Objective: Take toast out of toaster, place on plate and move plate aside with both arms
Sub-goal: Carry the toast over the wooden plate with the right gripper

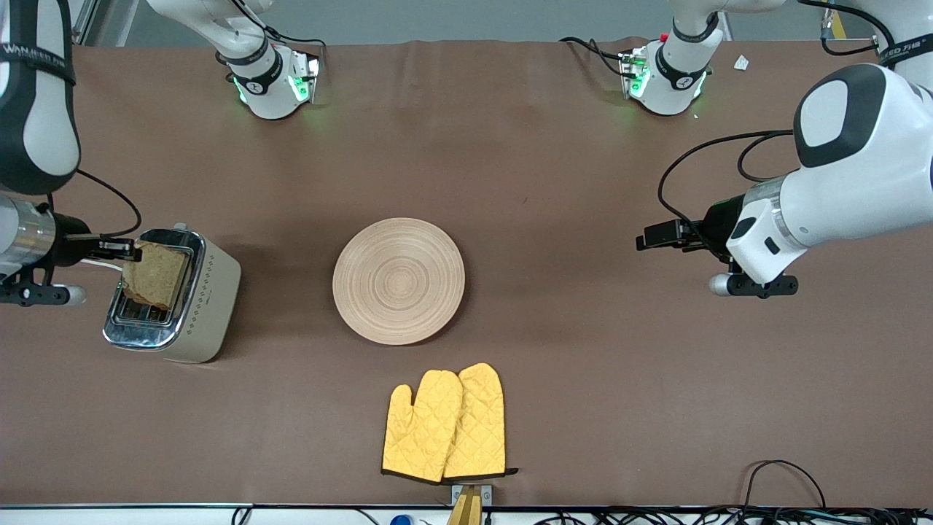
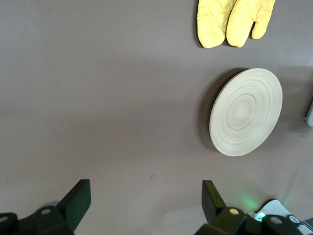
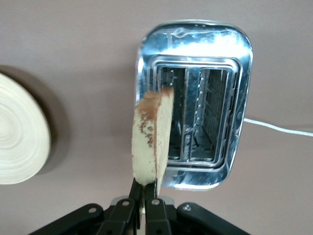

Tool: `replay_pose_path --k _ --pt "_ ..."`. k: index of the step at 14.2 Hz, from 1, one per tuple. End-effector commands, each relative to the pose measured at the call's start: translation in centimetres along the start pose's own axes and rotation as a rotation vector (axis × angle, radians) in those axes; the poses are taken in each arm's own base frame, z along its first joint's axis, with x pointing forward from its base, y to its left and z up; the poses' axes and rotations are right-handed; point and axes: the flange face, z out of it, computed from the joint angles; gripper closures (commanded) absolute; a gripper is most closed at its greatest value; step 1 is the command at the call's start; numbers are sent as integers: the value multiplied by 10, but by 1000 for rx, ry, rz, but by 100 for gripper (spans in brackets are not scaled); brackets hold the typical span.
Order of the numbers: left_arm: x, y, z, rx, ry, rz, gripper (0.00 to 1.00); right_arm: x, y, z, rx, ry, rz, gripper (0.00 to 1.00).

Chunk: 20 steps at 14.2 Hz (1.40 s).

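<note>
My right gripper (image 1: 130, 250) is shut on the edge of the toast (image 1: 154, 276), a brown slice held on edge over the slots of the toaster (image 1: 175, 295). In the right wrist view the toast (image 3: 152, 137) stands out from the gripper (image 3: 147, 185), over the toaster's chrome top (image 3: 195, 105). The round light-wood plate (image 1: 399, 281) lies empty at the table's middle; it also shows in the left wrist view (image 2: 246, 111) and the right wrist view (image 3: 19, 132). My left gripper (image 1: 652, 238) is open and empty over bare table toward the left arm's end, where it waits; its fingers (image 2: 77, 201) stand wide apart.
A pair of yellow oven mitts (image 1: 446, 425) lies nearer the front camera than the plate, close to the table's edge; they show in the left wrist view (image 2: 232, 20) too. Cables run along that front edge. The arm bases (image 1: 273, 80) stand at the table's robot edge.
</note>
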Motion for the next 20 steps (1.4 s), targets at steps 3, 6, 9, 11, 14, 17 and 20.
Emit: replay_pose_path --k 3,6,9,11,14,17,20 --pt "0 2 15 -103 -55 -41 0 -11 -100 -18 -79 16 5 100" --pt "2 4 25 -153 -83 -58 0 -17 -153 -9 -68 24 -39 100" --pt "4 7 28 -208 -100 -71 0 -21 -176 15 63 6 -50 100" --pt "8 10 34 -229 -100 -77 0 -23 -174 33 167 -9 -19 100" --pt "10 13 42 -229 -104 -77 0 -24 -174 73 367 -44 11 100" --pt "11 20 59 -233 -134 -74 0 -25 -171 107 539 -63 -5 100" --pt "14 26 82 -269 -181 -91 0 -27 -175 126 611 -55 -23 100"
